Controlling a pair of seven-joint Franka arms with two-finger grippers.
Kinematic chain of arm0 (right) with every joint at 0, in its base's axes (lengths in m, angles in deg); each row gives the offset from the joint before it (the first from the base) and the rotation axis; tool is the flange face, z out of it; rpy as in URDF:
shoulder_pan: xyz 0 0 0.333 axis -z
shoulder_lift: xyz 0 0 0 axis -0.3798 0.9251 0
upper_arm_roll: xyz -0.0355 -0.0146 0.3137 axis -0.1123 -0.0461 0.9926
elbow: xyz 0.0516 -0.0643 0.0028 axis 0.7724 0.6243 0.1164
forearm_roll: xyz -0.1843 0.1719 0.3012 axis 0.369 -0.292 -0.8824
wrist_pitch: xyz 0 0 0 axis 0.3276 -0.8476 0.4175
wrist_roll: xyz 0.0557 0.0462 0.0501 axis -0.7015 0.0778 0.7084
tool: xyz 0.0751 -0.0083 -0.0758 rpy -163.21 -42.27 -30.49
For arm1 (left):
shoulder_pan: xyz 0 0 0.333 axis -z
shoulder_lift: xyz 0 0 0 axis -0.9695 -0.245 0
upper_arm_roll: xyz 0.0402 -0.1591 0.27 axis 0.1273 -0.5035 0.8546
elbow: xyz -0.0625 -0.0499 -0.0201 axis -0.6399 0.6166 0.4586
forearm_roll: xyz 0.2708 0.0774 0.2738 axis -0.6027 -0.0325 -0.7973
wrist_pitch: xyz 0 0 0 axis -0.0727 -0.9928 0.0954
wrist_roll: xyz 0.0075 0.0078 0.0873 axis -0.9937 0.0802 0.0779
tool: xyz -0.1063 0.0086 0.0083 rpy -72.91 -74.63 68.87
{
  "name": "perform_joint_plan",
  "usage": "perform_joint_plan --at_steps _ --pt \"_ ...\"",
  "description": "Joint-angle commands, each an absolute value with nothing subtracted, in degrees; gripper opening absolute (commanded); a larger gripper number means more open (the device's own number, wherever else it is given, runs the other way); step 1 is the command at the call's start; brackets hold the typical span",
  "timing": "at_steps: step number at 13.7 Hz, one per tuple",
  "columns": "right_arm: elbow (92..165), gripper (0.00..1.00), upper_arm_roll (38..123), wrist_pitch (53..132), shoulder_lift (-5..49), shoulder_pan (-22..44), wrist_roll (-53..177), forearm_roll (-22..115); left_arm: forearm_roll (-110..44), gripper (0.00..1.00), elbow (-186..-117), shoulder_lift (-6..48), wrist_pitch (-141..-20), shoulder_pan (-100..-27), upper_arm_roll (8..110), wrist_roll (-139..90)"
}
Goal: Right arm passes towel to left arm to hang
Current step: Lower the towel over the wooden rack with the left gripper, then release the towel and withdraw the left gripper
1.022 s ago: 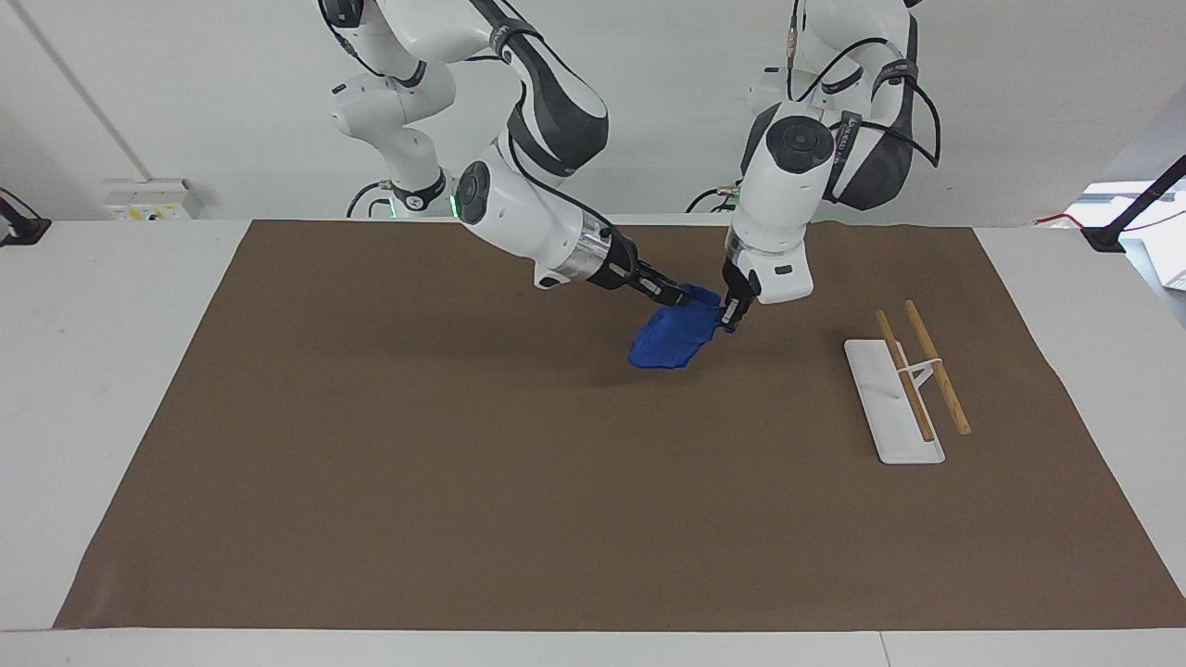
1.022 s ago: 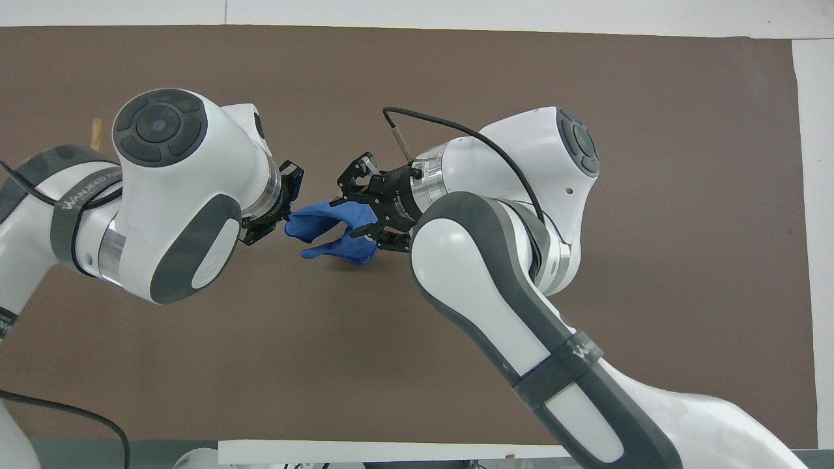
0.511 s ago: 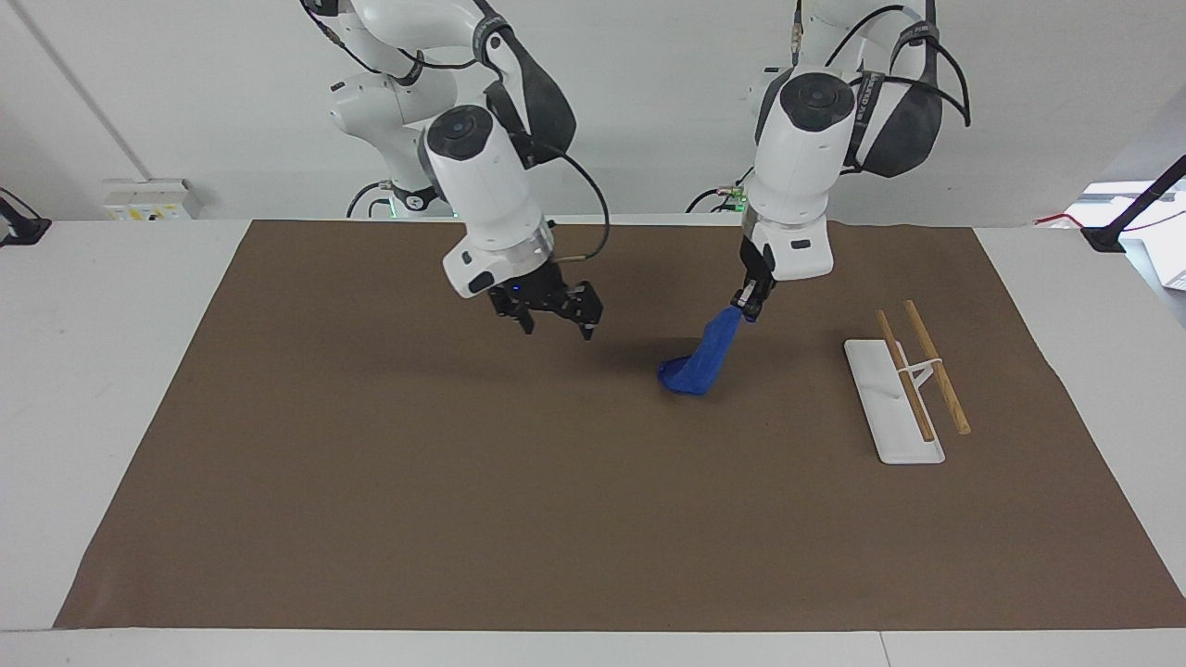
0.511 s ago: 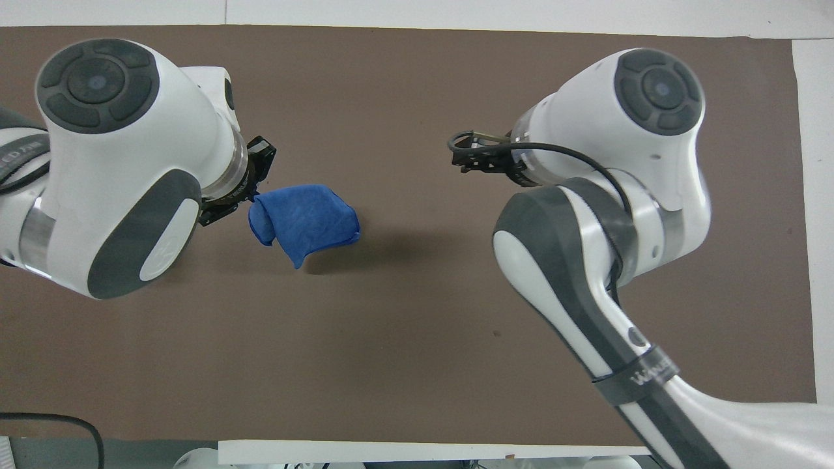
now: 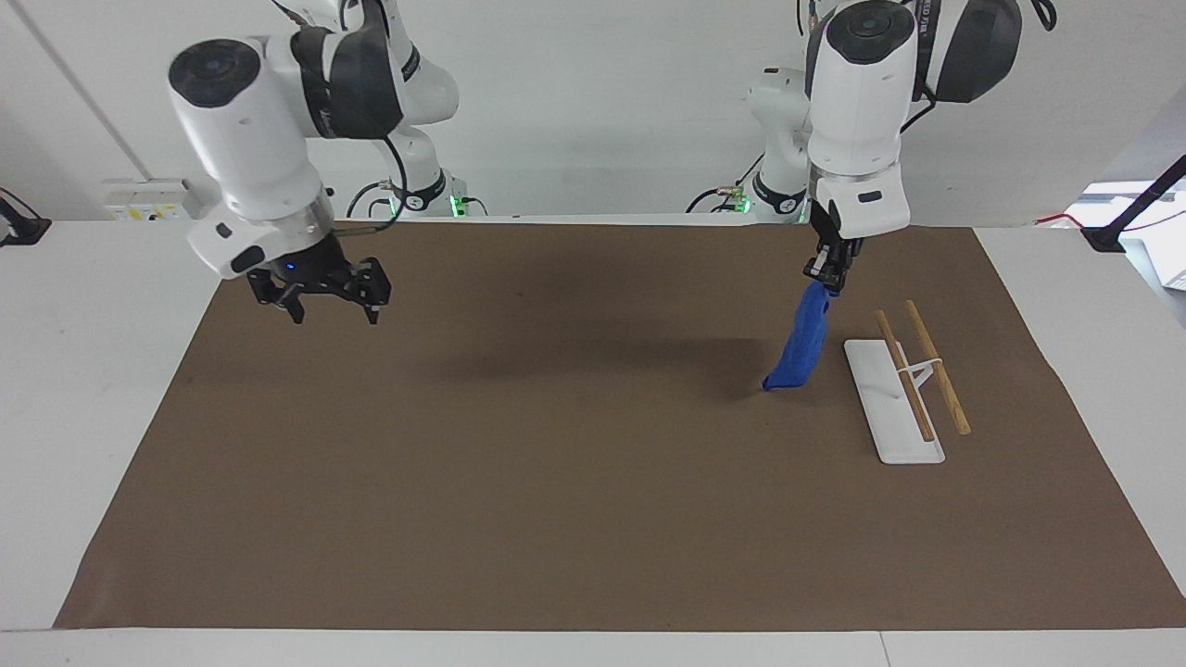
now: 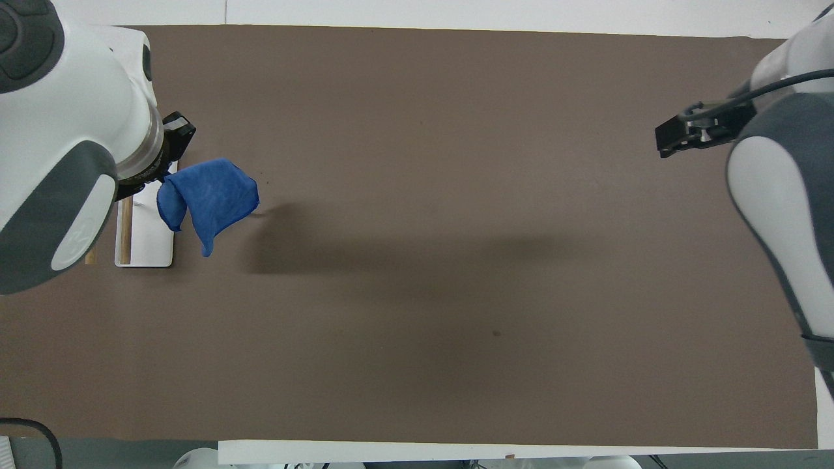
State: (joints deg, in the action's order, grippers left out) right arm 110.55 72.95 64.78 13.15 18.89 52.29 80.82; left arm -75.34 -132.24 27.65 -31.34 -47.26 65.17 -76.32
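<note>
In the facing view, at upper right, we see the left end effector [image 5: 831, 269] pinched on the towel [image 5: 801, 345], which hangs beside the rack [image 5: 903, 389]. At upper left, the right end effector [image 5: 331, 303] hangs spread and empty. Overhead, we find the towel [image 6: 208, 200] at middle left.
</note>
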Motion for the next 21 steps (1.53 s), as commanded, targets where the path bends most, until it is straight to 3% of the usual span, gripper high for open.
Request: perform_joint_plan --at_steps 1,3,8,21 --pt "104.89 1.00 73.49 57.16 11.55 23.88 57.30 82.03 -79.97 0.00 -133.53 28.47 -29.92 -48.48 65.18 -75.15" --pt "104.69 1.00 73.32 51.44 8.05 26.44 58.72 81.95 -82.26 0.00 -134.93 29.09 -30.27 -50.93 65.18 -73.41" --pt "112.51 1.00 73.40 53.26 4.43 26.72 59.25 81.86 -84.29 0.00 -139.42 30.32 -36.77 -57.17 65.18 -69.71" --pt "111.55 1.00 74.02 51.69 5.57 25.66 59.61 82.92 -87.02 0.00 -145.48 31.46 -52.66 -69.04 65.18 -59.07"
